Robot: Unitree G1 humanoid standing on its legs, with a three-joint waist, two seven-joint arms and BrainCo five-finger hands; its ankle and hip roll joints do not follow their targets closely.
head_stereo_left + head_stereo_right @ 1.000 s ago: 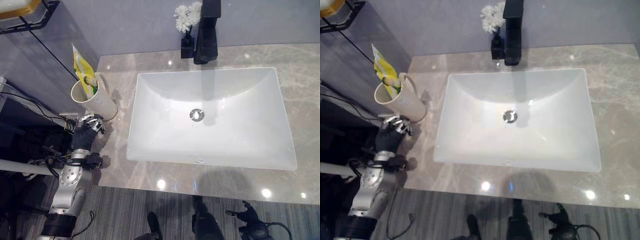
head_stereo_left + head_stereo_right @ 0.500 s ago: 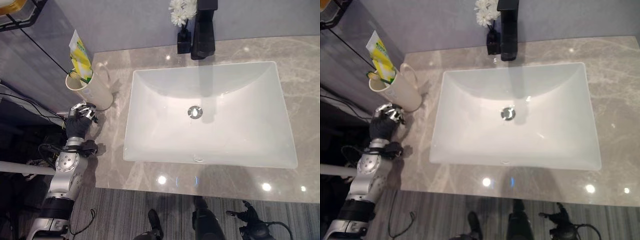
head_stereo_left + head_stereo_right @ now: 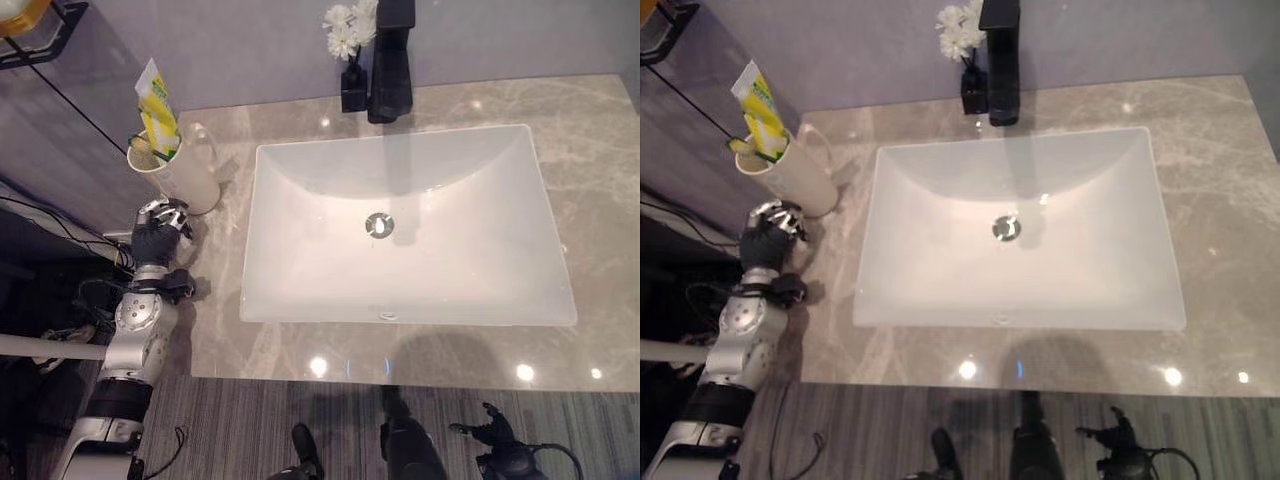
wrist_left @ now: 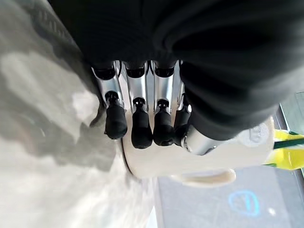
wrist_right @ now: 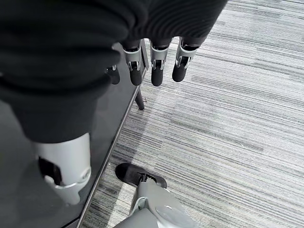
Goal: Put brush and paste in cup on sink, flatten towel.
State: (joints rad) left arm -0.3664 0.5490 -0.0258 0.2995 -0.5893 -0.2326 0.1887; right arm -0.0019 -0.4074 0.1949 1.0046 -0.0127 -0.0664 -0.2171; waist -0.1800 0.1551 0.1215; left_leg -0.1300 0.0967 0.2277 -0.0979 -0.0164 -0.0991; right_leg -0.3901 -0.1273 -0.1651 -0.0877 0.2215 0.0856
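A cream cup (image 3: 185, 180) with a handle stands on the grey marble counter (image 3: 600, 150), left of the basin. A yellow toothpaste tube (image 3: 155, 100) and a green brush (image 3: 145, 152) stick out of it. My left hand (image 3: 158, 225) hovers at the counter's left edge, just in front of the cup. Its fingers (image 4: 135, 123) are loosely bent, close to the cup's base (image 4: 190, 161) and holding nothing. My right hand (image 5: 156, 66) hangs low over the striped carpet with relaxed, empty fingers.
A white rectangular basin (image 3: 300, 300) takes up the middle of the counter. A black faucet (image 3: 390, 70) and a small black vase of white flowers (image 3: 348, 60) stand behind it. A black wire shelf (image 3: 45, 25) hangs on the wall at the upper left.
The whole picture has shifted, so the camera has moved. My left hand has pushed the cup toward the wall, and the cup's contents are unchanged.
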